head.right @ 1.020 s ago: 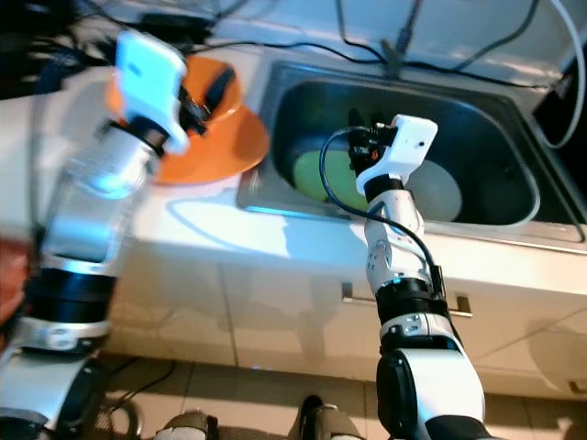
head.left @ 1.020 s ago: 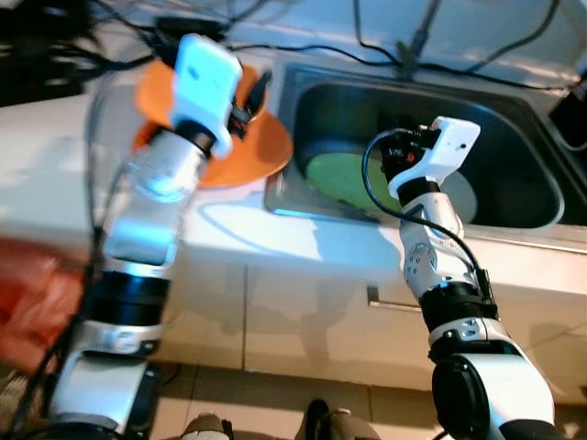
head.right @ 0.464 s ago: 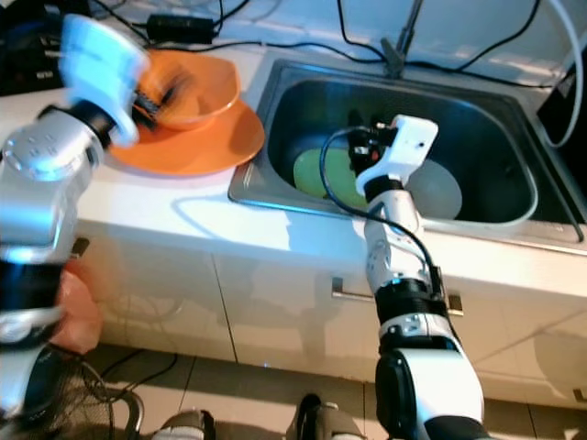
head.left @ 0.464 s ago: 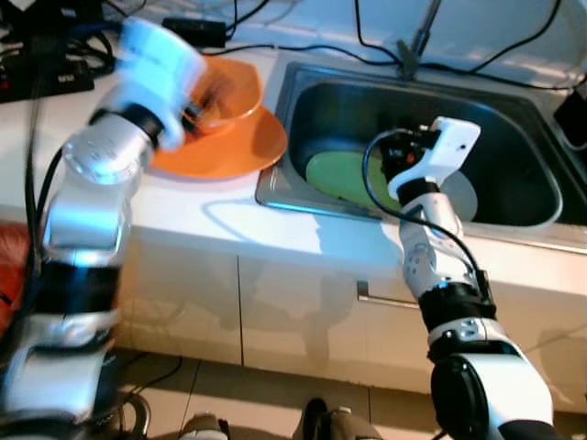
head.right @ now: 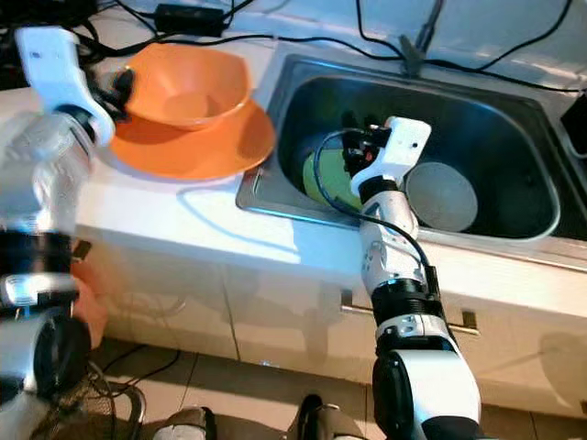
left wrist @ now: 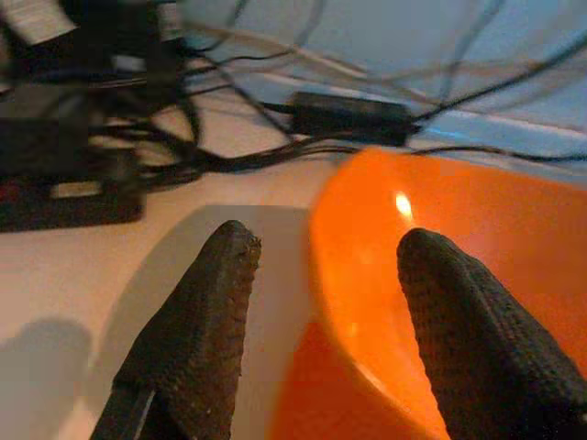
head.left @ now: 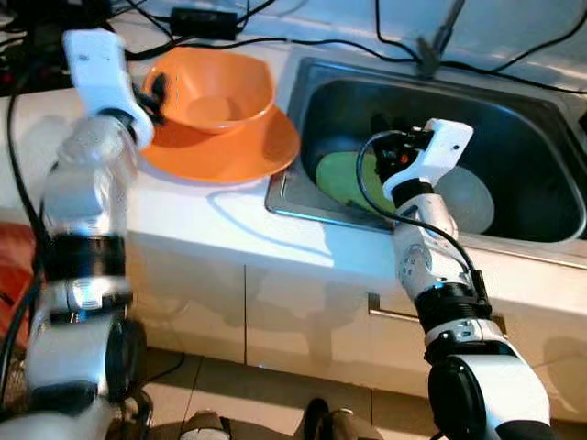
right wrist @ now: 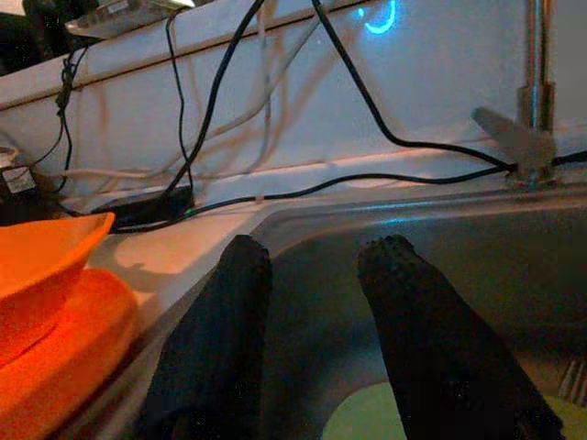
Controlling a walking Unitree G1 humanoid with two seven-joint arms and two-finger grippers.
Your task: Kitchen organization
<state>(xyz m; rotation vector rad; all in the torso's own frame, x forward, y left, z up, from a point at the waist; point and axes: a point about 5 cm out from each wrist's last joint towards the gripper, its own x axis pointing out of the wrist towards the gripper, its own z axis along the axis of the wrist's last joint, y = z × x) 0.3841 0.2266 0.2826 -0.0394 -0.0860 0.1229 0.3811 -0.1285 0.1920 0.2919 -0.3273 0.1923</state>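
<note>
My left gripper (left wrist: pixel 316 302) is at the near-left rim of the orange bowl (head.left: pixel 213 89), fingers spread wide; one finger (left wrist: pixel 194 321) is over the white counter (head.left: pixel 183 215), the other (left wrist: pixel 477 339) over the bowl's rim. Nothing is held between them. The bowl sits on an orange plate (head.left: pixel 225 151) on the counter, just left of the steel sink (head.left: pixel 541 197).

My right gripper (right wrist: pixel 316 339) hangs over the sink with its fingers apart and empty. Below it, on the sink floor, lie a green plate (head.left: pixel 341 179) and a grey plate (head.right: pixel 442 195), side by side.

Black cables (left wrist: pixel 174 128) and a power adapter (left wrist: pixel 353 115) lie along the back of the counter. The faucet (right wrist: pixel 532 82) stands behind the sink.
</note>
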